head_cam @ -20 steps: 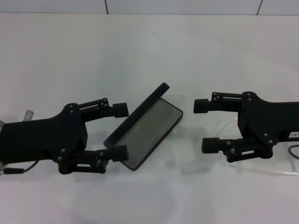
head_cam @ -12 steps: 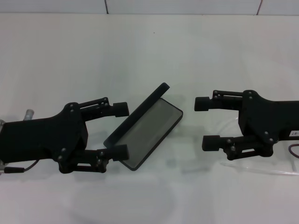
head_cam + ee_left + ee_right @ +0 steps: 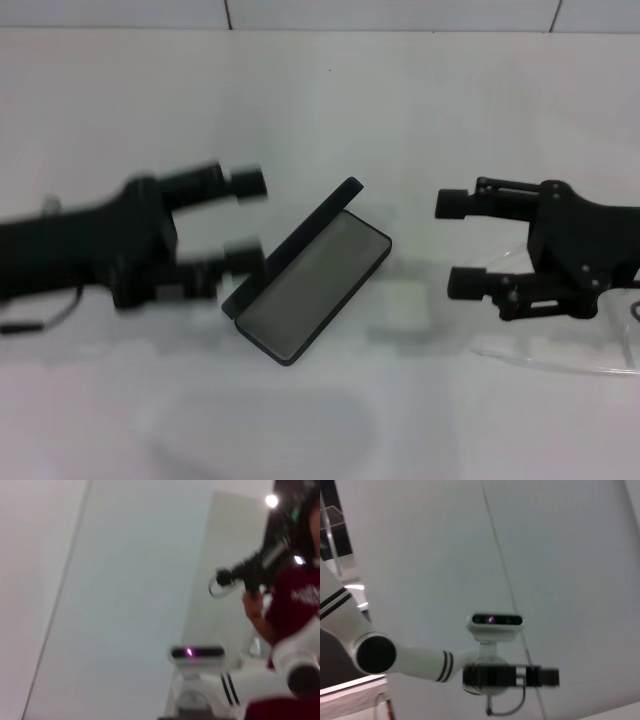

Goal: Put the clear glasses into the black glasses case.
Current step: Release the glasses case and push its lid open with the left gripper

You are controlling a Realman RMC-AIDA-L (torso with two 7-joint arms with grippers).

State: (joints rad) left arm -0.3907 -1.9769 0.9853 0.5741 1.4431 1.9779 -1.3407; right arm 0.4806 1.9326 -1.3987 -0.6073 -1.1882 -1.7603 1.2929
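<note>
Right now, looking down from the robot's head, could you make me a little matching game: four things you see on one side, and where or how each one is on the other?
Things:
1. black glasses case
2. clear glasses
3. left gripper
4. right gripper

Descriptions:
a. open, on the case's left side
b. lying on the table below the right gripper, faint
c. lid up, grey lining showing, nothing inside
d. open, on the case's right side

Pairs: 1-c, 2-b, 3-a, 4-d
</note>
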